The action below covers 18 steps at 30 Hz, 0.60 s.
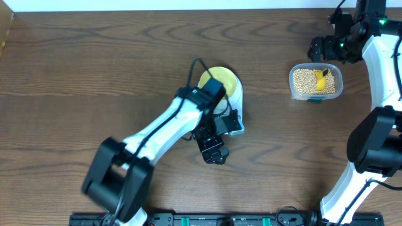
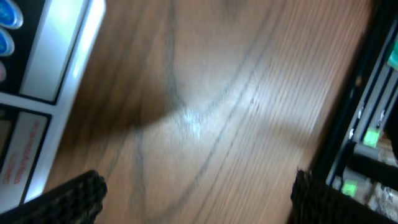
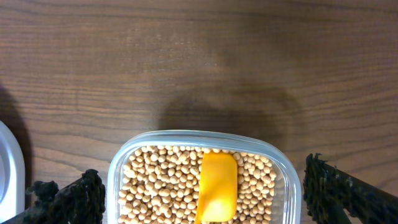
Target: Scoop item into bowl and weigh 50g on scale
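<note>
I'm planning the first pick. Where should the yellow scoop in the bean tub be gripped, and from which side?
Probably pinch the yellow scoop across its narrow width, on the two long edges, coming straight down from above. It lies flat on the beans with those edges free, and the tub walls block any sideways approach.

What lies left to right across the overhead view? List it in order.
Left arm's dark joint → yellow-green bowl → clear tub of beans with a yellow scoop → right arm's dark joint. The left gripper and scale overlap the bowl, so omitted.
</note>
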Each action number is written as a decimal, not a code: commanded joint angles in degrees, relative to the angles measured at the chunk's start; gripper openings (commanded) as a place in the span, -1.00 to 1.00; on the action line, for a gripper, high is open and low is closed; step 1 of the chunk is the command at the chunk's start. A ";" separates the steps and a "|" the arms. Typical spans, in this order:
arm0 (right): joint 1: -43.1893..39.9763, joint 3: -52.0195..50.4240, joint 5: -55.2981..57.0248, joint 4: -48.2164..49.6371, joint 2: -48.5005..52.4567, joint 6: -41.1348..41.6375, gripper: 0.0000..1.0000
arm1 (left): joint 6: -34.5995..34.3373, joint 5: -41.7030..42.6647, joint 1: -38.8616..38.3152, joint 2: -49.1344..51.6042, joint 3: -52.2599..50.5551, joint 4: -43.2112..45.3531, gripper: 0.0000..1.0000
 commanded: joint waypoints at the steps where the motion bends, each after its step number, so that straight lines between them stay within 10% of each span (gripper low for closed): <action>1: -0.04 0.52 -0.02 -0.04 0.07 0.17 0.98 | 8.37 -4.50 -1.97 4.87 5.05 -2.36 0.95; 18: -0.04 0.52 -0.02 -0.04 0.09 0.17 0.98 | 12.59 -4.28 -4.85 9.40 5.53 5.46 0.95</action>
